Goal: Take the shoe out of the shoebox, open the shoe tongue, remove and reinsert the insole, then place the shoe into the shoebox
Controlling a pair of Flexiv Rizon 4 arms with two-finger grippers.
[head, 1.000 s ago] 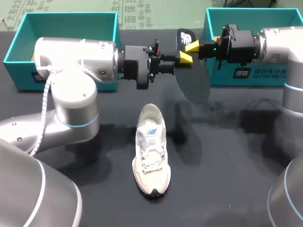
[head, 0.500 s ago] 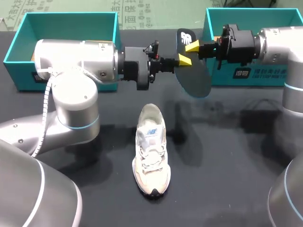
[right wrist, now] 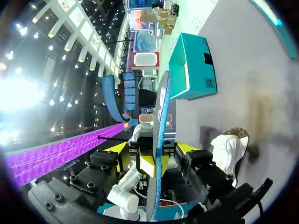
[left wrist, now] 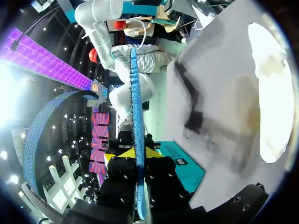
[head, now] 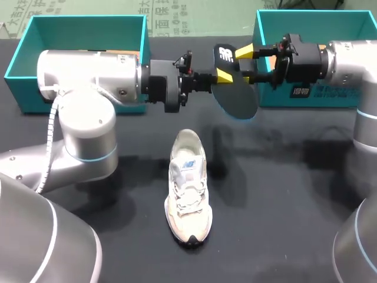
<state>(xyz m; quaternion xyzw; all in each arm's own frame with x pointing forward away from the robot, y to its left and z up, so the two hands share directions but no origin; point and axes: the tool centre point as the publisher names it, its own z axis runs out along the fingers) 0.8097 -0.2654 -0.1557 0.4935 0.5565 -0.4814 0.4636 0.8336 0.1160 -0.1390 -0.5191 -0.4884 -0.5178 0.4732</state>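
Note:
A dark insole (head: 237, 95) hangs on edge above the table's back middle, and my left gripper (head: 205, 82) is shut on its near side. In the left wrist view the insole (left wrist: 135, 102) runs edge-on between the closed fingers of the left gripper (left wrist: 136, 156). My right gripper (head: 234, 63) stands open around the insole's upper part, its yellow tips off the surface on both sides. In the right wrist view the insole (right wrist: 159, 126) stands in the wide gap of the right gripper (right wrist: 153, 150). The white shoe (head: 188, 184) lies on the black table, toe toward the front.
A teal open box (head: 82, 19) stands at the back left behind my left arm. A second teal box (head: 306, 15) stands at the back right behind my right arm. The shoe (right wrist: 228, 145) lies nearer the front than both grippers.
My left gripper closed on the insole. Then my right gripper's fingers spread apart and let go of it. The insole shifted slightly down and to the left.

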